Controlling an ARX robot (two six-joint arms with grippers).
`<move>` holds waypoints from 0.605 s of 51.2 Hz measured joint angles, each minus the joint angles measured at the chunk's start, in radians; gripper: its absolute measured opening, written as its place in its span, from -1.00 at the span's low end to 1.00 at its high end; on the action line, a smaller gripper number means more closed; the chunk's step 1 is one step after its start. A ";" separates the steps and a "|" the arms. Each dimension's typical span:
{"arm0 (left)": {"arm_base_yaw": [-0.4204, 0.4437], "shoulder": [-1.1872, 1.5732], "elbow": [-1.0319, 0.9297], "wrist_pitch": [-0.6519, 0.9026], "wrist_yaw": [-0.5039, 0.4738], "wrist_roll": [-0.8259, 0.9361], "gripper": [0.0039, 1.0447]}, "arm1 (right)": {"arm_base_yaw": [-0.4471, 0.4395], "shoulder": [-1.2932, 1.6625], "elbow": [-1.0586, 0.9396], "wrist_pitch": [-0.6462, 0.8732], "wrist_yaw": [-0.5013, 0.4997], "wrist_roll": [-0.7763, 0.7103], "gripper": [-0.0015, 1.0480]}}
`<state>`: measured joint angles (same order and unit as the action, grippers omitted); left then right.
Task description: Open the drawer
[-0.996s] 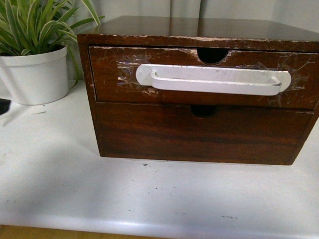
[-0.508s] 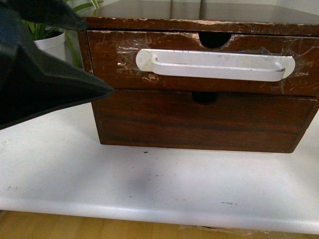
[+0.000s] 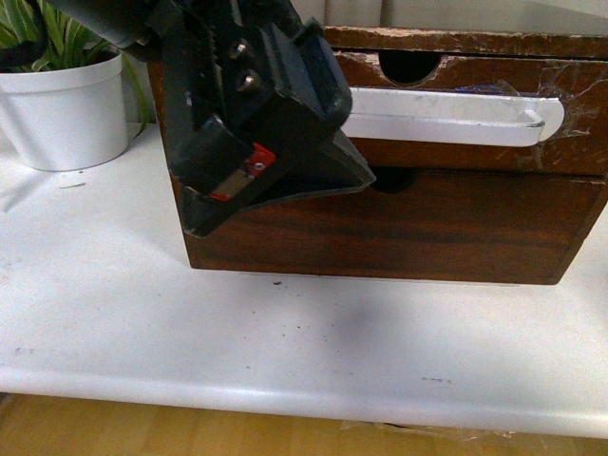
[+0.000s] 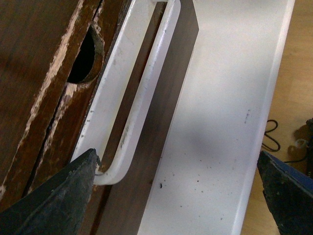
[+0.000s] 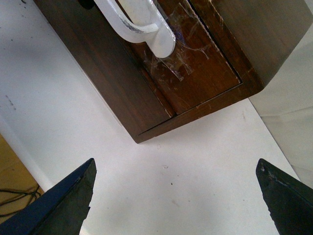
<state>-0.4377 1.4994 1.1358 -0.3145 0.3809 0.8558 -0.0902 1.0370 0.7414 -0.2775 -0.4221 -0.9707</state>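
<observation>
The ARX robot's left gripper (image 4: 176,193) lines up on the dark brown wooden drawer front (image 3: 456,152) w/ its long white plastic handle (image 3: 446,114), jaws spread wide. In the left wrist view the handle's curved end sits btwn the fingers, tight by one black fingertip (image 4: 58,200) and well clear of the other; whether it touches can't be told. The wide spread looks meant to let the bar slip inside before a squeeze, and nothing is gripped yet. The drawer, straight ahead of that gripper, appears shut, its face level w/ the cabinet frame (image 3: 475,42), w/ the half-round notch (image 3: 410,65) just past the handle. Clear tape (image 5: 181,63) fixes the handle's far end to the chipped wood.

The right gripper (image 5: 173,203), also spread wide and empty, hangs over the white tabletop (image 3: 285,351) w/ the cabinet's corner beyond its fingertips, apparently parked out of the way. The plain handle-less lower drawer front (image 3: 427,228) sits beneath the handled one, under the left gripper.

Vs. half a sec ago: the left gripper, then a dark blur at the front view's edge and short of the handle, now covers the handle's near end. A full sec ago only a small black tip of it showed at the left edge. The drawer looks no further out.
</observation>
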 joint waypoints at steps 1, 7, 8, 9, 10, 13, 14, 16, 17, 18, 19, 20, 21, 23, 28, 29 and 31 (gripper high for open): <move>-0.002 0.009 0.006 0.000 -0.007 0.005 0.88 | -0.004 0.001 0.000 0.000 -0.003 -0.003 0.83; -0.008 0.048 0.039 -0.023 -0.024 0.029 0.88 | -0.014 0.002 0.000 -0.007 -0.017 -0.012 0.83; -0.009 0.055 0.043 -0.028 -0.025 0.034 0.88 | -0.016 0.002 0.000 -0.009 -0.019 -0.014 0.83; -0.010 0.058 0.045 -0.031 -0.026 0.035 0.88 | -0.018 0.002 0.000 -0.010 -0.022 -0.016 0.83; -0.010 0.064 0.049 -0.035 -0.029 0.037 0.88 | -0.019 0.002 0.000 -0.010 -0.023 -0.017 0.83; -0.009 0.081 0.057 -0.040 -0.050 0.053 0.88 | -0.025 0.002 -0.002 -0.010 -0.025 -0.021 0.83; -0.009 0.084 0.058 -0.039 -0.053 0.056 0.88 | -0.026 0.002 -0.002 -0.010 -0.025 -0.021 0.83; -0.007 0.095 0.063 -0.039 -0.066 0.065 0.88 | -0.027 0.003 -0.005 -0.010 -0.026 -0.022 0.83; -0.005 0.100 0.065 -0.037 -0.071 0.067 0.88 | -0.027 0.003 -0.005 -0.010 -0.026 -0.022 0.83; -0.003 0.104 0.065 -0.035 -0.075 0.068 0.88 | -0.027 0.003 -0.006 -0.010 -0.026 -0.022 0.83; -0.002 0.106 0.066 -0.034 -0.076 0.069 0.88 | -0.027 0.003 -0.006 -0.010 -0.027 -0.022 0.83; 0.001 0.111 0.066 -0.034 -0.075 0.071 0.88 | -0.027 0.003 -0.006 -0.010 -0.029 -0.023 0.83; 0.003 0.113 0.066 -0.034 -0.072 0.073 0.88 | -0.027 0.003 -0.006 -0.010 -0.031 -0.023 0.83; 0.006 0.119 0.070 -0.034 -0.069 0.080 0.88 | -0.027 0.003 -0.007 -0.008 -0.032 -0.024 0.83; 0.010 0.129 0.080 -0.035 -0.071 0.088 0.88 | -0.022 0.004 -0.011 -0.005 -0.032 -0.023 0.83; 0.011 0.131 0.081 -0.036 -0.072 0.091 0.88 | -0.019 0.004 -0.011 -0.003 -0.032 -0.023 0.83; 0.011 0.131 0.083 -0.043 -0.071 0.095 0.88 | -0.012 0.005 -0.013 -0.001 -0.030 -0.023 0.83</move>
<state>-0.4271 1.6306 1.2190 -0.3580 0.3099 0.9508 -0.1020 1.0420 0.7288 -0.2787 -0.4522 -0.9939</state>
